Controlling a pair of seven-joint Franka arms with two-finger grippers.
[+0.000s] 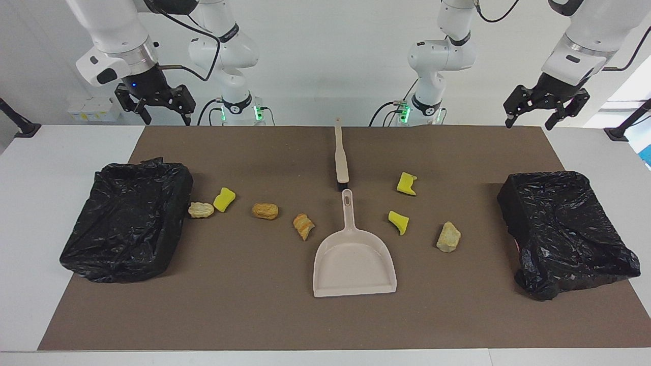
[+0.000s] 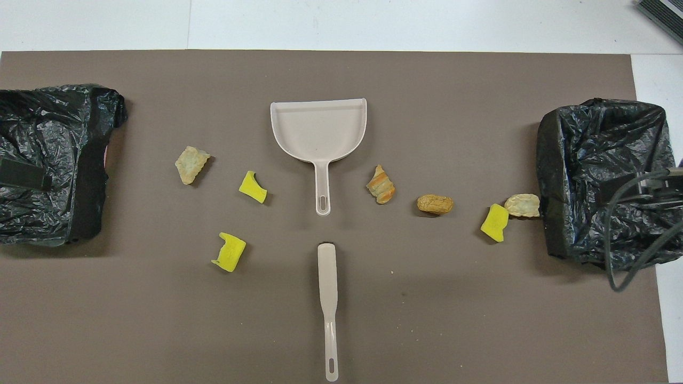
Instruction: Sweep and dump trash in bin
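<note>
Both arms wait raised at the robots' edge of the bench [image 1: 30, 213], nothing held. Left claw [image 1: 546, 109] released, fingers spread, hanging near the bin-bag box [image 1: 564, 229] at the left arm's end. Right claw [image 1: 155, 104] likewise released, up near the other bagged bin [image 1: 127, 218].

Landmark: dustpan [image 1: 354, 259], flat at mid-mat, mouth facing away from the robots, handle pointing toward them. Brush [image 1: 341, 157] lies in line with that handle, nearer the robots, bristle end almost meeting the handle tip but apart; its long axis runs straight toward the robots, grip end closest to them and about midway between the two arm bases.

Trash, all on the brown mat [image 1: 229, 305], none in the pan:
- toward the left arm's end of the dustpan: two yellow sponge scraps [image 1: 406, 184] [image 1: 398, 221], one pale bread lump [image 1: 448, 237]
- toward the right arm's end: striped bread piece [image 1: 303, 225] just beside the pan, brown roll [image 1: 265, 211], yellow sponge [image 1: 224, 199], pale lump [image 1: 201, 209] near the bin wall

Judgement: nothing started. Brush grip points at the robots, so either arm could reach it; neither is clearly closer
</note>
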